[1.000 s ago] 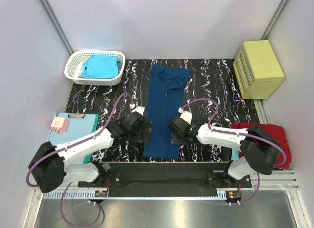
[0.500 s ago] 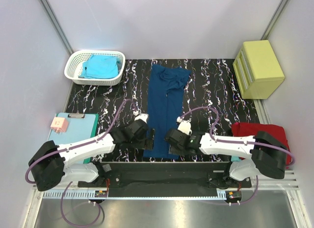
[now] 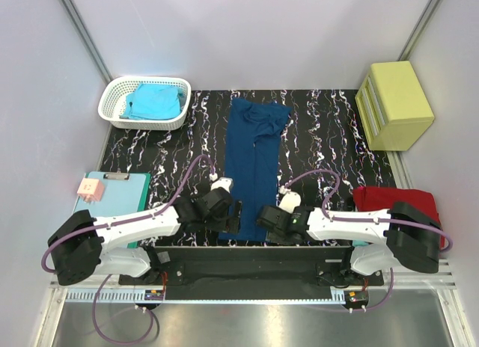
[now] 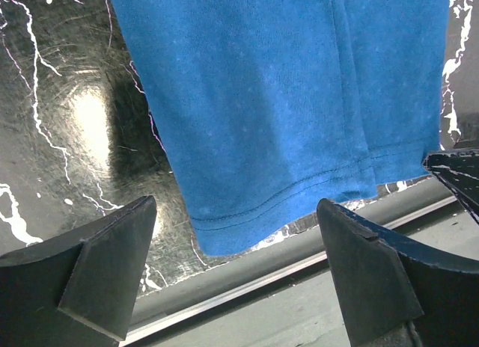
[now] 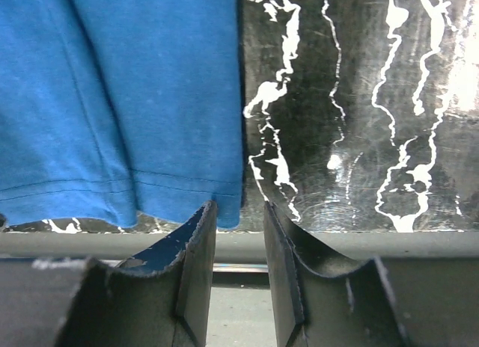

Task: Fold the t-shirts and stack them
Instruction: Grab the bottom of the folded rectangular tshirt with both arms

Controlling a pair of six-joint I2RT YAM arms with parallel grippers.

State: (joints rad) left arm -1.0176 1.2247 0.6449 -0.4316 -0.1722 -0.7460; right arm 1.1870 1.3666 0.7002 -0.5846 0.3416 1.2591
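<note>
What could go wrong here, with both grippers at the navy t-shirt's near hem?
1. The right gripper has its jaws only narrowly apart beside the hem corner of the navy t-shirt; it may pinch just one layer or miss the cloth.
2. The left gripper stands wide open at the other corner; an uneven grab could skew the fold.
3. The hem lies right by the near edge of the table, so descending fingers might strike it.

White basket (image 3: 111,109), teal clipboard (image 3: 123,196) (left side); yellow drawer unit (image 3: 395,104) right.
</note>
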